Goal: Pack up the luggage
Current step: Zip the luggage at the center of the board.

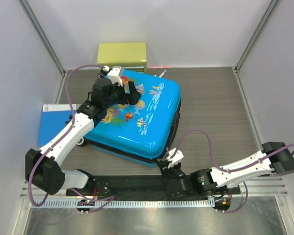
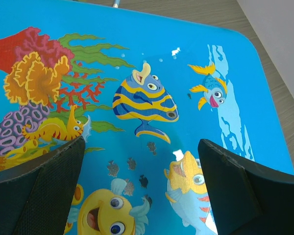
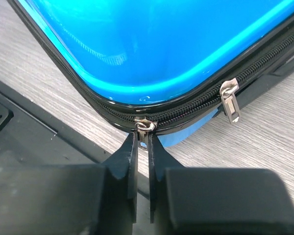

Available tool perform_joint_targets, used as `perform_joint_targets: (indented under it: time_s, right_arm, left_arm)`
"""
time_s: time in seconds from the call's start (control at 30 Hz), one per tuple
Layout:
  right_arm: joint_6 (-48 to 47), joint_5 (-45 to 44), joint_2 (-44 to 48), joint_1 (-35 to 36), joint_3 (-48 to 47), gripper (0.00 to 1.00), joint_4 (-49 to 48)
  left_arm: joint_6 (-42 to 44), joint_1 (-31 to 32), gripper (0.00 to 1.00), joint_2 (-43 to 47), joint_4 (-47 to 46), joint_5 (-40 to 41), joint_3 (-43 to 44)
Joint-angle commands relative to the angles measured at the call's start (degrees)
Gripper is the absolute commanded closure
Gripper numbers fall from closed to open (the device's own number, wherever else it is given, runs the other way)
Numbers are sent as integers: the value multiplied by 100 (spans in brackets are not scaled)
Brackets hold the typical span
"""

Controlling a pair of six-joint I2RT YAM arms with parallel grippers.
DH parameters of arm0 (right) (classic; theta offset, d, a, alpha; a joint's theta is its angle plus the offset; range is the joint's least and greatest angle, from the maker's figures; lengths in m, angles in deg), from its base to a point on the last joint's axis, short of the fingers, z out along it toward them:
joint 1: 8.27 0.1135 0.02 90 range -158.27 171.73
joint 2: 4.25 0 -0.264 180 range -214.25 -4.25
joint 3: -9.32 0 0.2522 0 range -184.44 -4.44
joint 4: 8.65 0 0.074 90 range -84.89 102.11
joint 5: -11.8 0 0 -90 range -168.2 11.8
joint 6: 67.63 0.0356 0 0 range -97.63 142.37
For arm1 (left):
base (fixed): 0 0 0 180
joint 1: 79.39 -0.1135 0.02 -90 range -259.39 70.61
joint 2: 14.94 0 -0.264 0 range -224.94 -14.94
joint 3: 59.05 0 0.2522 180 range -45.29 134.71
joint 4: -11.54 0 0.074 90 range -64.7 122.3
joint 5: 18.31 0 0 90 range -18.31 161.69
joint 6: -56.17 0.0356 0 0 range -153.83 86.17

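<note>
Two claws: right claw (image 3: 143, 140) clenched on a zipper pull (image 3: 145, 126) at the near corner of the luggage (image 1: 149, 129); left claw (image 2: 141, 145) spread wide over the fish-print lid. Lid down, flat on the grey wood-grain tabletop (image 1: 215, 107), left of centre. Just left, a blue folder (image 1: 51, 125); behind, a yellow-green box (image 1: 121, 53) against white walls (image 1: 186, 29).

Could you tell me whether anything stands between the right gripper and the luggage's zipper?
Nothing visible does: the right gripper is closed on a zipper pull at the near corner of the luggage. A second pull hangs farther along.
</note>
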Motion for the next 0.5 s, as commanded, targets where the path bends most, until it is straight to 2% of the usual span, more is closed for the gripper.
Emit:
perform_joint_targets:
  time_s: [0.0,0.17,0.47]
  right_arm:
    - [542,-1013,217,-132,-178,93,-232]
    - [832,-1066,454,-115,-125,98,226]
    - [1640,-1180,1008,-97,32,99,1280]
  left_arm:
    - [-84,-14,2,-230,1170,-5,-187]
    - [-84,-14,2,-230,1135,13,-239]
    - [56,118,2,-810,1275,513,-292]
